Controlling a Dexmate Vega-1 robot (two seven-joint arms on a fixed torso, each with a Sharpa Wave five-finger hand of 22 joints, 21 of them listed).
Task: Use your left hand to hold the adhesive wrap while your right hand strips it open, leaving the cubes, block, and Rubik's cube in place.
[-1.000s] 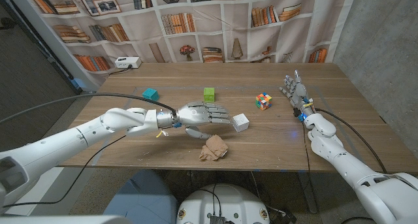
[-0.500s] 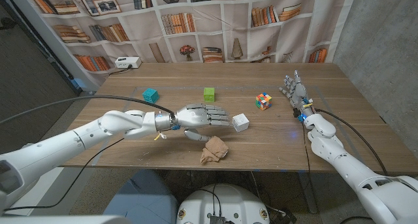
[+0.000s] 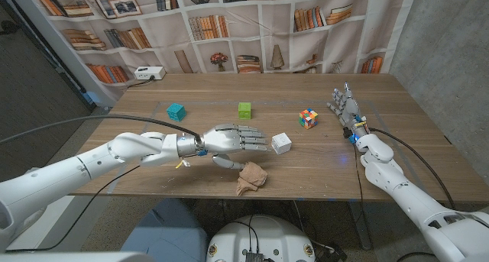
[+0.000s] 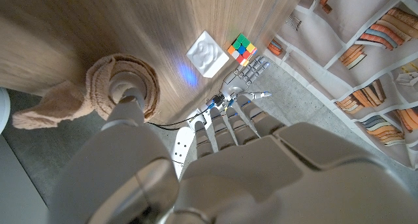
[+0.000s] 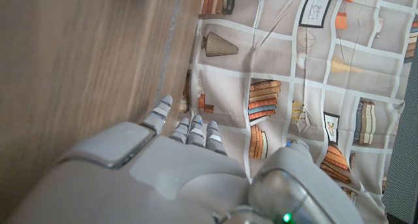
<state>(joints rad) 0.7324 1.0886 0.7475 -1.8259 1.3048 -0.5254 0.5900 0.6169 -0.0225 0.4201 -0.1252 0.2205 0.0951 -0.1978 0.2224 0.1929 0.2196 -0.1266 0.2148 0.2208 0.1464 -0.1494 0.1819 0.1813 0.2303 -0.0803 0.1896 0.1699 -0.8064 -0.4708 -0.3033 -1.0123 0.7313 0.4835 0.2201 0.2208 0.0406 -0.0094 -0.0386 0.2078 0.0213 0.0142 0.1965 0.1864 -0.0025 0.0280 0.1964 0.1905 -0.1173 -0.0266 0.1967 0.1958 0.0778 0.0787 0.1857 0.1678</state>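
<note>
The tan adhesive wrap (image 3: 250,177) is a small roll with a loose tail, hanging on my left thumb above the table, near the table's front edge. My left hand (image 3: 231,139) hovers just behind it with fingers stretched out and close together. Its thumb (image 3: 224,162) reaches into the roll's left side. In the left wrist view the thumb tip (image 4: 128,93) sits in the core of the wrap (image 4: 145,77). My right hand (image 3: 344,108) stands far off at the table's right, fingers straight, holding nothing. The white block (image 3: 281,143) sits right beside my left fingertips.
A green cube (image 3: 244,110) and a teal cube (image 3: 176,111) stand behind my left hand. The Rubik's cube (image 3: 308,118) lies between the white block and my right hand. The table's front edge (image 3: 306,197) runs just below the wrap.
My left hand has shifted slightly toward the front edge, carrying the wrap along on its thumb. The right hand and the cubes have not moved.
</note>
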